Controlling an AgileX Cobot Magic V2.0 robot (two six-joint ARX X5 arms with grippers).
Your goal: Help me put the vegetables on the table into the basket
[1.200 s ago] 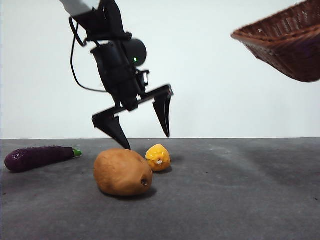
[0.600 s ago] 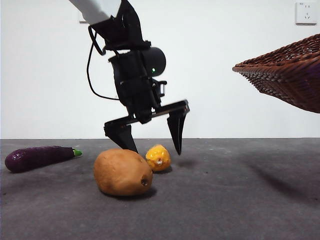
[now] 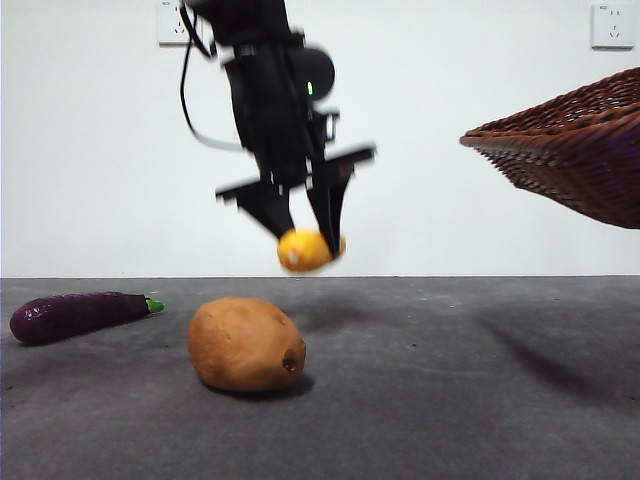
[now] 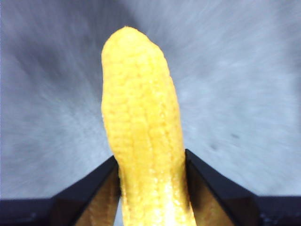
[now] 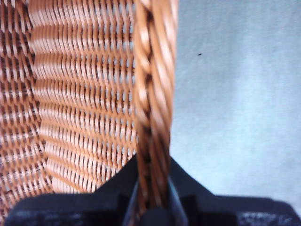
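Note:
My left gripper (image 3: 305, 232) is shut on the small lumpy yellow vegetable (image 3: 305, 250), holding it in the air above the table (image 3: 450, 380). In the left wrist view that yellow vegetable (image 4: 141, 132) stands between the gripper's (image 4: 151, 181) two black jaws. The tan potato (image 3: 246, 344) lies on the table below and slightly left of it. The purple eggplant (image 3: 75, 314) lies at the far left. The wicker basket (image 3: 570, 150) hangs tilted in the air at the right; my right gripper (image 5: 153, 186) is shut on the basket's braided rim (image 5: 153, 94).
A white wall with two sockets (image 3: 612, 25) stands behind the table. A cable loops off the left arm (image 3: 275, 100).
My left gripper closed on the yellow vegetable, which lay beside the potato, and lifted it off the table. The basket stays aloft at the right.

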